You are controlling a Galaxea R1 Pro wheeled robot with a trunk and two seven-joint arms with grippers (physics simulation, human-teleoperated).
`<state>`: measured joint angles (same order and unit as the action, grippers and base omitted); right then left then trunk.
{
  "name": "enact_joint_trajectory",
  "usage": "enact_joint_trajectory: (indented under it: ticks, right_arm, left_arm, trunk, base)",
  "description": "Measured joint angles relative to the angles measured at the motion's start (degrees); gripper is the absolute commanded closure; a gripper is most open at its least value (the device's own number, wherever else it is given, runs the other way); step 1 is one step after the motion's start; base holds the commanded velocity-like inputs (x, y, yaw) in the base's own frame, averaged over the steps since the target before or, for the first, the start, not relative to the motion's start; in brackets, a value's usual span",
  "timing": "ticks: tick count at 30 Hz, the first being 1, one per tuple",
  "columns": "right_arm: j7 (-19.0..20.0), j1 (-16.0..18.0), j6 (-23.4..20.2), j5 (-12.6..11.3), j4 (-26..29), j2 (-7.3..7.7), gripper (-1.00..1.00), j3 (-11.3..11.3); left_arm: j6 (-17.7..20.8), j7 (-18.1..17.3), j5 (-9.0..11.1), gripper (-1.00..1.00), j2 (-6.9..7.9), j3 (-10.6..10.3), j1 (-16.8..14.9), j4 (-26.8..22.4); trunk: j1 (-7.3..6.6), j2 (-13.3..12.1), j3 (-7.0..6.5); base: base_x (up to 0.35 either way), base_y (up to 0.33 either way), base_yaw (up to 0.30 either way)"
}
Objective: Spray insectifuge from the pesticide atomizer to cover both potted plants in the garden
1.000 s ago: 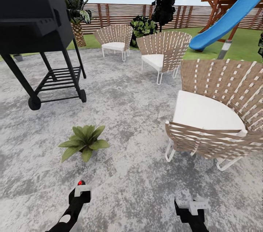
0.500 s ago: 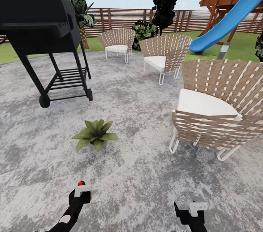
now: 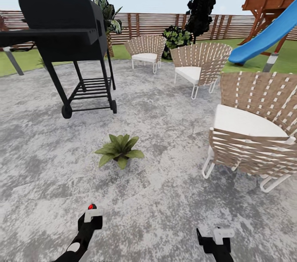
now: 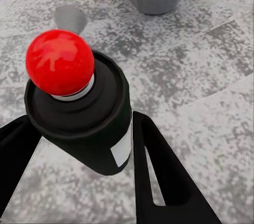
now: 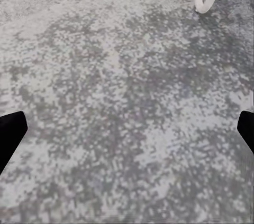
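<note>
On the mottled grey patio [image 3: 173,126]
Left gripper [image 4: 79,145] clamps the pesticide atomizer [image 4: 79,113]; right gripper [image 5: 127,129] spread wide; potted plant [image 3: 120,149] ahead.

Nothing readable anywhere, honestly. The pesticide atomizer [image 4: 90,129] has a small white patch on its side, but it's totally blank.

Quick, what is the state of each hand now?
Left hand: closed on the pesticide atomizer.
Right hand: open, holding nothing.
</note>
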<state>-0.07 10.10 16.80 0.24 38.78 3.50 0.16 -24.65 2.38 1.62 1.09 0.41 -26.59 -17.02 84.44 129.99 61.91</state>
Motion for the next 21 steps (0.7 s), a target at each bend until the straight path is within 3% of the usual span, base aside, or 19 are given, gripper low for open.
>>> enact_joint_trajectory:
  ticks: [15, 21]
  right_arm:
    - [0.2, 0.0, 0.0, 0.0, -0.5, -0.07, -1.0, 0.1]
    - [0.3, 0.0, 0.0, -0.1, -0.9, -0.12, -1.0, 0.2]
  left_arm:
    - [0.6, -0.4, -0.4, 1.0, -0.37, -0.7, -0.1, 0.0]
    - [6.3, -0.6, -0.4, 1.0, -0.1, -0.6, -0.1, -0.2]
  trunk:
    - [0.0, 0.0, -0.85]
    - [0.0, 0.0, -1.19]
  base:
    - [0.0, 0.0, 0.221]
    - [0.0, 0.0, 0.221]
